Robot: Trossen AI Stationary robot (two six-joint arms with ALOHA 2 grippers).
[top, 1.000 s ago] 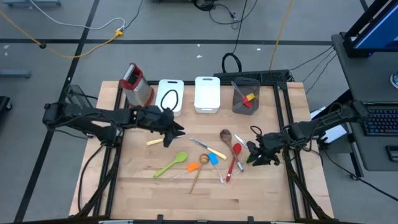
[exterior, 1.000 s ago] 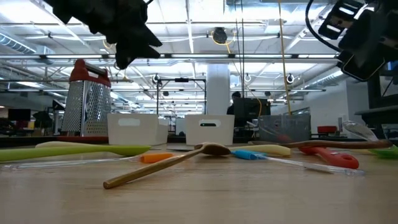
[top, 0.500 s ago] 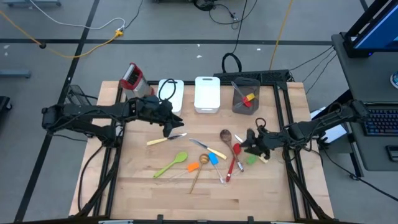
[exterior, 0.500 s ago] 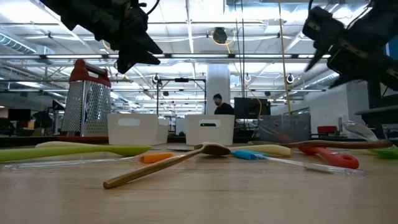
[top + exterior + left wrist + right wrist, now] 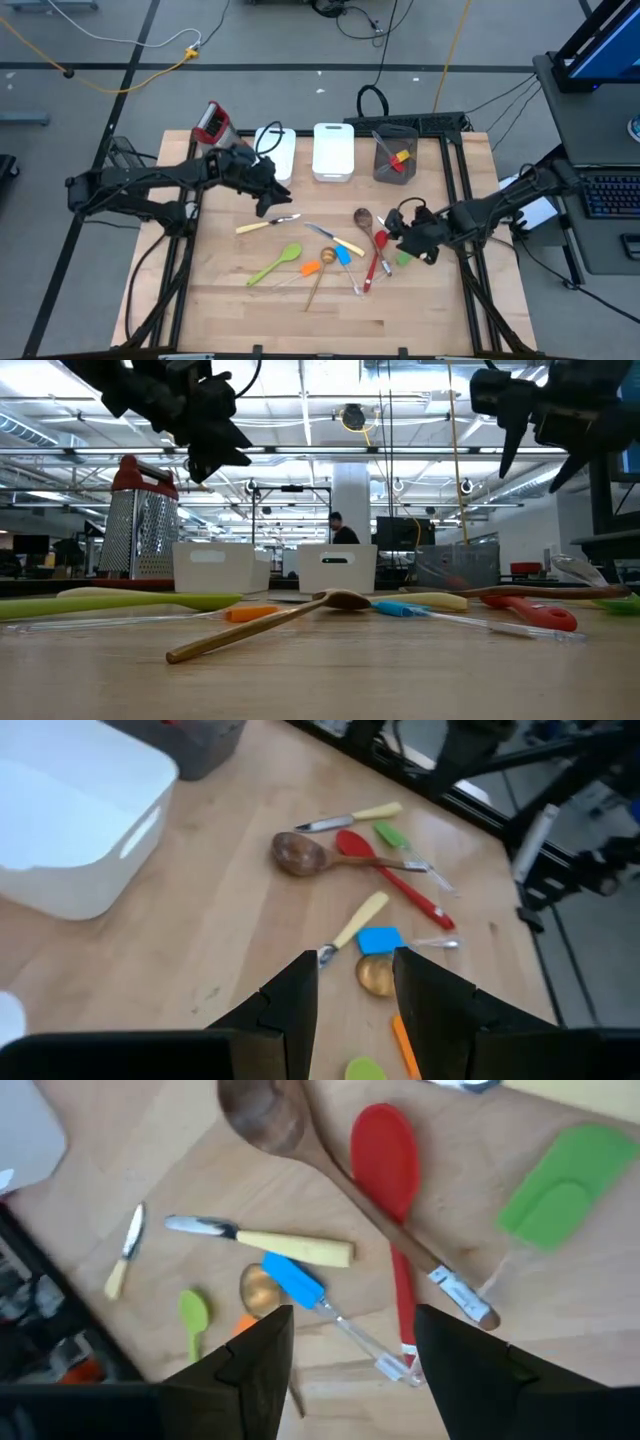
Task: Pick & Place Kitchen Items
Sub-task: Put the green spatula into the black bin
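Observation:
Several kitchen items lie on the wooden table: a cream-handled knife [image 5: 266, 224], a green spoon [image 5: 277, 264], an orange spatula [image 5: 310, 268], a blue spatula [image 5: 345, 256], a second cream-handled knife [image 5: 337, 239], a wooden spoon [image 5: 367, 221], a red spoon [image 5: 378, 253] and a green spatula [image 5: 403, 256]. My left gripper [image 5: 272, 200] hangs open and empty above the table, just beyond the first knife; the left wrist view [image 5: 357, 995] shows its gap. My right gripper [image 5: 400, 232] is open and empty above the wooden and red spoons [image 5: 385, 1155].
Along the far edge stand a metal grater with a red top [image 5: 218, 134], two white bins [image 5: 276, 152] [image 5: 333, 150] and a grey cup [image 5: 395, 154] holding coloured pieces. A small wooden spoon [image 5: 322, 268] lies among the utensils. Bare wood shows toward the near edge.
My left gripper has moved toward the far edge, uncovering the cream-handled knife's blade. My right gripper has moved toward the far edge and a little left, turning its fingers downward, and the green spatula now shows beside it. The utensils have stayed in place.

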